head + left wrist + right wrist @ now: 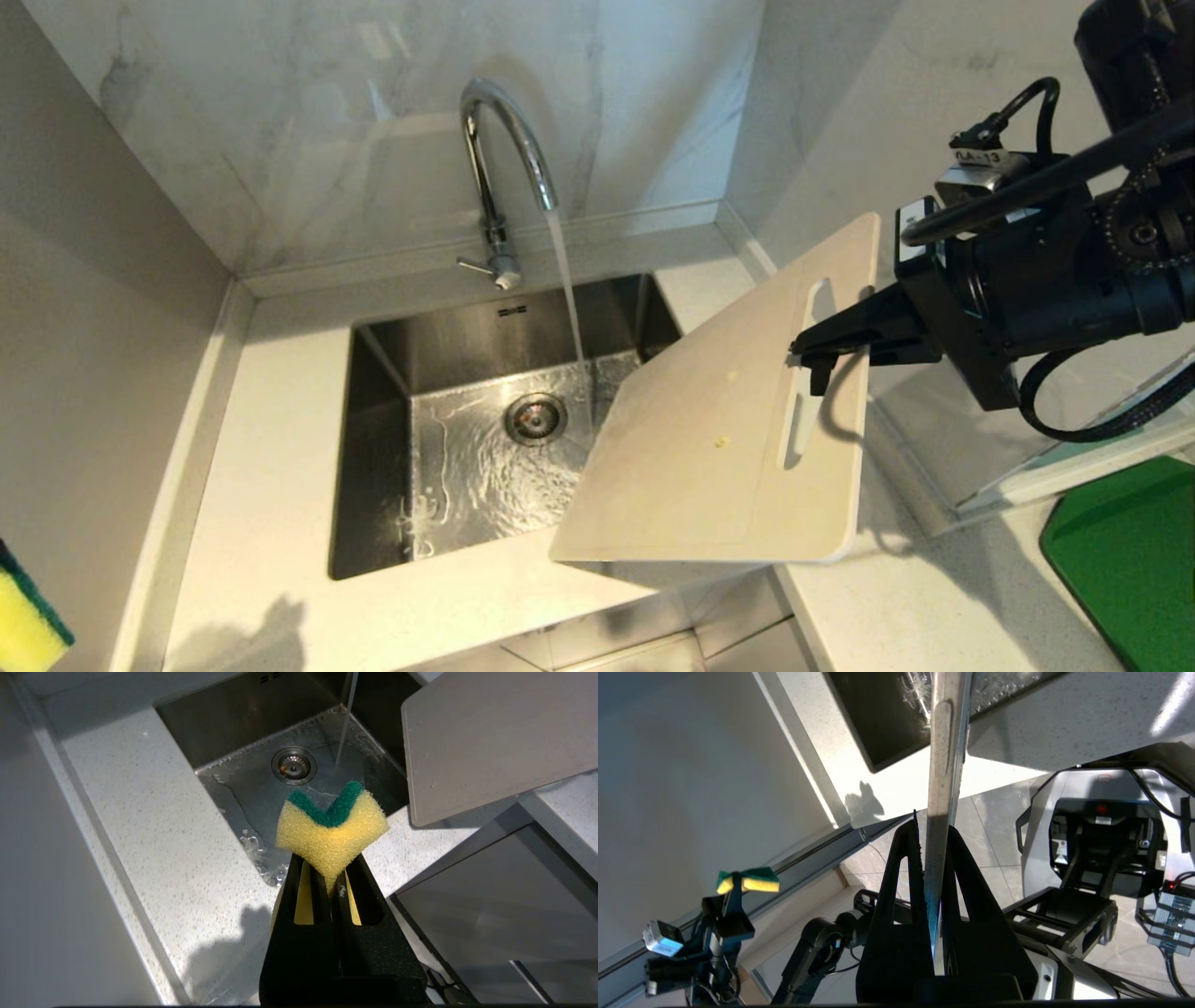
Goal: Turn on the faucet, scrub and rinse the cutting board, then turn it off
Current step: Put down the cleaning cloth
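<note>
One step done: the tall chrome gooseneck faucet (495, 168) runs into the steel sink (373, 448).
Right gripper (822, 350): my fingers clamp the cream-white plastic cutting board (719, 439), tilted over the sink's right edge, food specks showing.
Left gripper (327, 877): pinched tight on a yellow-and-green sponge (331, 826), well away from the board, not touching.
Left: scrubbing, rinsing, shutting off.

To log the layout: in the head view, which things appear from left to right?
sponge → faucet → cutting board → right end effector → green board.
</note>
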Robot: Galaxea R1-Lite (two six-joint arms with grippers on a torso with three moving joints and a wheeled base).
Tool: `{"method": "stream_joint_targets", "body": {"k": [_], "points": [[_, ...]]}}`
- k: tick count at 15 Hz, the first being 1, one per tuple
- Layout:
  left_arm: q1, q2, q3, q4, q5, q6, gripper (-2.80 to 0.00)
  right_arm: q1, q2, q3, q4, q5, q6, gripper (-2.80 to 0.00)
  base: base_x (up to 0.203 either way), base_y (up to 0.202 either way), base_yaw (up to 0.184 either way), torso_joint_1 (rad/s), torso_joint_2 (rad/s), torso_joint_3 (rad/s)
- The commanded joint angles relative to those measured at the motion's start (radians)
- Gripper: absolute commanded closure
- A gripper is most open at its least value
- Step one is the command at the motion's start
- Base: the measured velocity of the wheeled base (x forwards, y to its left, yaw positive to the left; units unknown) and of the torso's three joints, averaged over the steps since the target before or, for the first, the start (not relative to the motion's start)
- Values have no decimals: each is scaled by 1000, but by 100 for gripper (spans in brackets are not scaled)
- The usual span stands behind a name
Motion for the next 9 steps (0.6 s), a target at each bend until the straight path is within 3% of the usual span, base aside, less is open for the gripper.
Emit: {"method": "stream_joint_targets", "body": {"k": [1,5,9], "points": [[-1,179,-31,-79,-12,3,0,0,0,-1,-16,4,29,0,0,0,0,0,0,0],[-43,495,-101,-288,-29,-1,0,0,-1,-7,-70,4,88,0,0,0,0,0,0,0],[-154,857,-269,-514,-33,-65,0,3,15,-7,-71,6,90,0,0,0,0,0,0,0]]}}
